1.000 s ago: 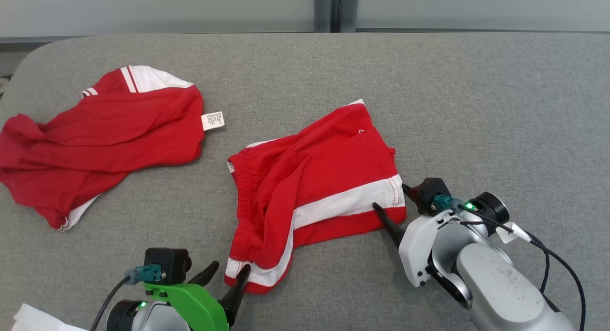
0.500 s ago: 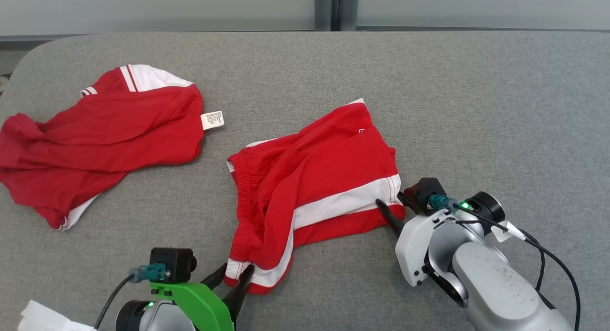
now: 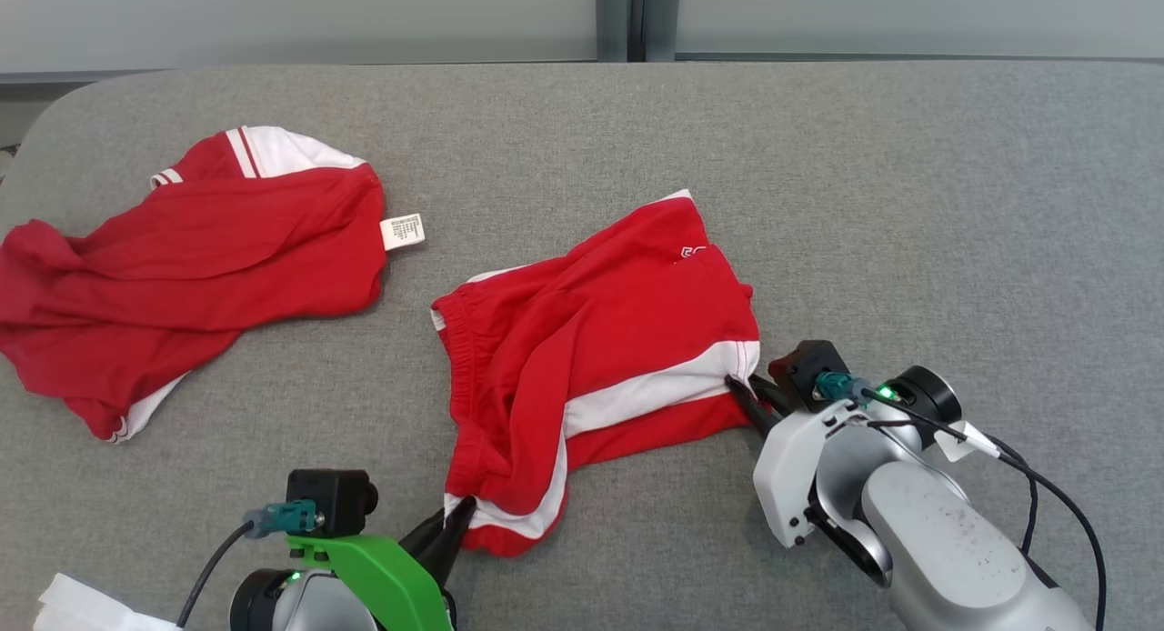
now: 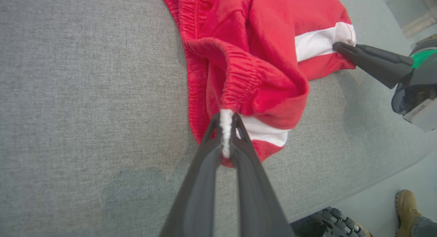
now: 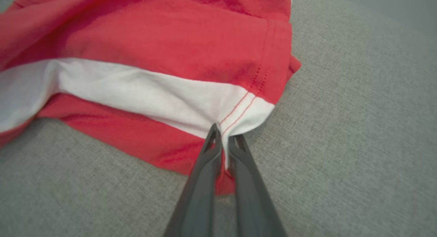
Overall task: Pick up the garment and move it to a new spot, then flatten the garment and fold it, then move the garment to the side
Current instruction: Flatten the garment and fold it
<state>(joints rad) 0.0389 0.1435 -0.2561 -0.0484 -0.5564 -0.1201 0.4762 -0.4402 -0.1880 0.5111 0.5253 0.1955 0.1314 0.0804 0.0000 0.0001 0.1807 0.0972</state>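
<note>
Grey fabric tabletop [image 3: 818, 158], crumpled red cotton shorts [image 3: 618, 340] with a white stripe at its middle, pinched by both my end effectors.
A second ago both stood open at the cloth. Now my left end effector [image 4: 225, 127] is clamped on the near white-edged corner, and my right end effector [image 5: 223, 141] on the white-striped hem. The shorts still lie on the tabletop. I judge the grasp made, so lifting them to a new spot comes next.

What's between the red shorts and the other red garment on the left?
Head view: bare table up to the shorts, apart from the white label on the other garment.
</note>
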